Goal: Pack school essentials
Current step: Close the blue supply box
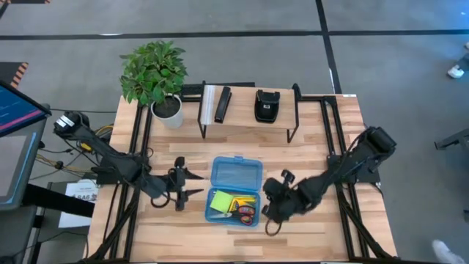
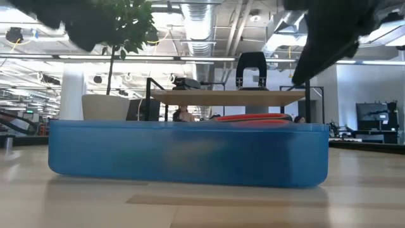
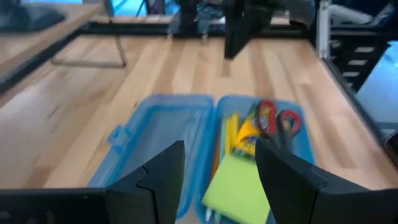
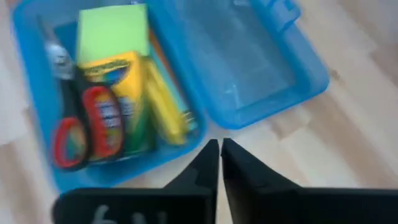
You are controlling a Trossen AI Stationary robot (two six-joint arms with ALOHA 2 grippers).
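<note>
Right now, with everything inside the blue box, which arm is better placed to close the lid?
Probably the left. The left gripper is open and points at the open lid from beside it. The right gripper is shut and sits by the filled half of the box, about as near the lid.

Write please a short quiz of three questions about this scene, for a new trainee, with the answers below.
1. True or false: the lid of the blue case is closed.
2. What lies beside the crayon box, on the side away from the yellow pencils? A) red-handled scissors B) a ruler C) a glue stick
3. Which gripper has its fingers open?

Key:
1. False; it lies open.
2. A, the red-handled scissors.
3. The left gripper; the right gripper is shut.
</note>
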